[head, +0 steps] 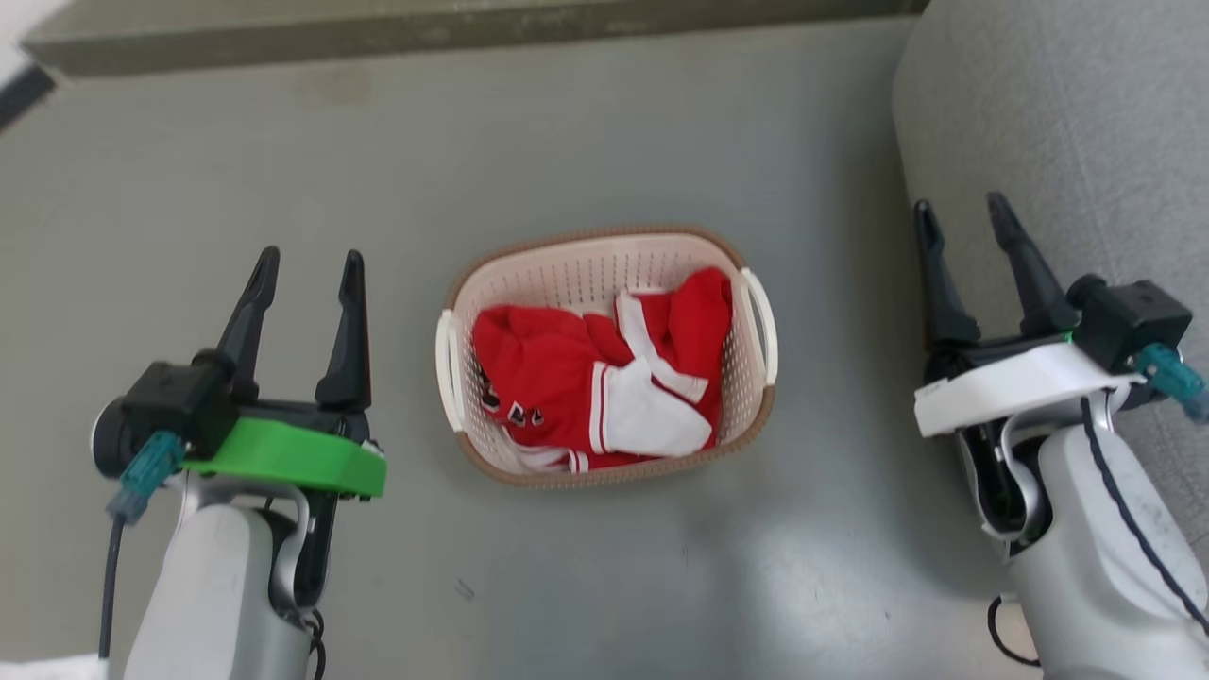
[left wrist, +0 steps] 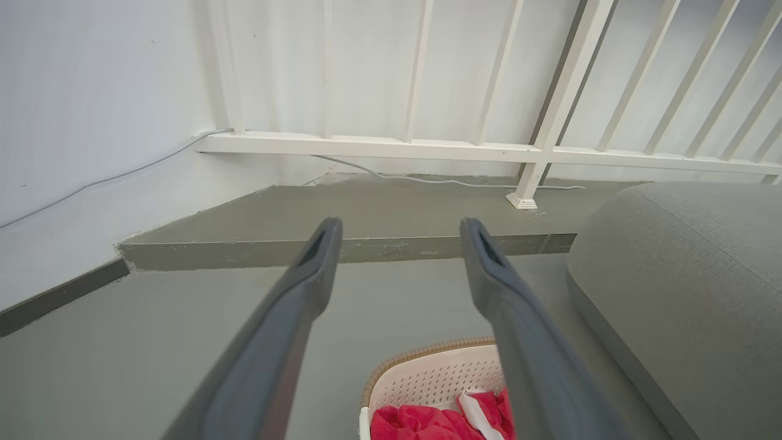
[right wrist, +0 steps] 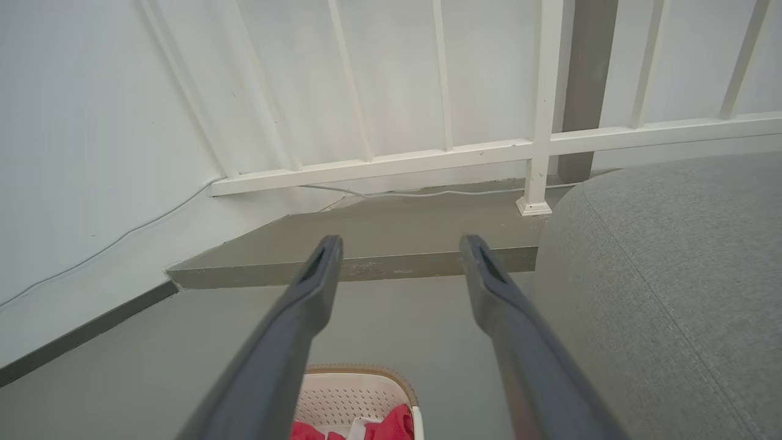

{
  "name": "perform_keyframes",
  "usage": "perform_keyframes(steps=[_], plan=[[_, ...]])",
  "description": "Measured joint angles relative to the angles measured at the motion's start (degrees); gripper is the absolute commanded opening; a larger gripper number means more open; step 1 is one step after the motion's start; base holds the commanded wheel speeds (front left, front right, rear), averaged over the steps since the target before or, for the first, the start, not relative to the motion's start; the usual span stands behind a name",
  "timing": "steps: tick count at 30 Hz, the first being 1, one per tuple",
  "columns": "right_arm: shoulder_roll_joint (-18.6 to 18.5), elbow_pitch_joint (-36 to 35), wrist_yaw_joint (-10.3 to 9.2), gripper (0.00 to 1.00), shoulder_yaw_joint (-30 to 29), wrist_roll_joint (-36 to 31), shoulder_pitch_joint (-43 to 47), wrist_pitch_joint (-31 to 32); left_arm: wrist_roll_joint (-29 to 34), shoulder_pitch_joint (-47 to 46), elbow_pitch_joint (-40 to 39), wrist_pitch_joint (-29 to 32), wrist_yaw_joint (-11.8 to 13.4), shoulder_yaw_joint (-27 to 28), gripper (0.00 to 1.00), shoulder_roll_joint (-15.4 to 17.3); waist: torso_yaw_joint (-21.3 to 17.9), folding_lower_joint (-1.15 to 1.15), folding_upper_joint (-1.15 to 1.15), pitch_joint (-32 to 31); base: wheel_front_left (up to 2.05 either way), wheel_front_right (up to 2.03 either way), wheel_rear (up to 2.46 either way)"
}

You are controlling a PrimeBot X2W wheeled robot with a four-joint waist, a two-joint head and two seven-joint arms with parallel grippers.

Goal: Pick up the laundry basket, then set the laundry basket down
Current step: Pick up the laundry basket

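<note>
Head view: the laundry basket [head: 590, 269] sits upright on the grey floor [head: 604, 132], roughly midway between the two arms and a little farther out than their wrists. A red and white garment [head: 557, 368] lies crumpled inside it and covers most of the bottom. The basket's left handle [head: 444, 364] and right handle [head: 763, 321] are both free, with nothing touching them. The left gripper [head: 312, 257] hangs to the left of the basket, well apart from it, its two dark fingers spread with nothing between them. The right gripper [head: 959, 205] hangs to the right, also well apart from the basket, its fingers spread and empty, seen against a big grey cushion [head: 1058, 113] at the far right. A raised step [head: 378, 38] runs along the far edge of the floor. In the left wrist view the far end of the basket peeks up at the bottom edge, between the parted fingers and partly behind the right one. Beyond the step stands a white railing [left wrist: 427, 146] with a thin cable [left wrist: 427, 180] along its foot. In the right wrist view the basket shows at the bottom edge between the parted fingers, closer to the left one, with the cushion on the right.
</note>
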Motion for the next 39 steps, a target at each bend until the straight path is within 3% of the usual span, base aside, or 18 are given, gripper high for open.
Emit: perform_keyframes(steps=[19,39], plan=[[0.07,13.07,1.34,1.00,-0.27,1.98,-9.36,0.01,-5.91,-12.39,16.80,0.37,-0.25,-5.41,1.00,0.13,0.02,0.00,0.00,13.87,0.00,0.00,0.00],[0.05,26.46,2.53,1.00,2.19,2.02,-25.21,2.66,-12.90,-28.37,30.95,7.69,-0.25,-7.21,1.00,-0.15,1.00,0.00,0.00,27.73,0.00,0.00,0.00]])
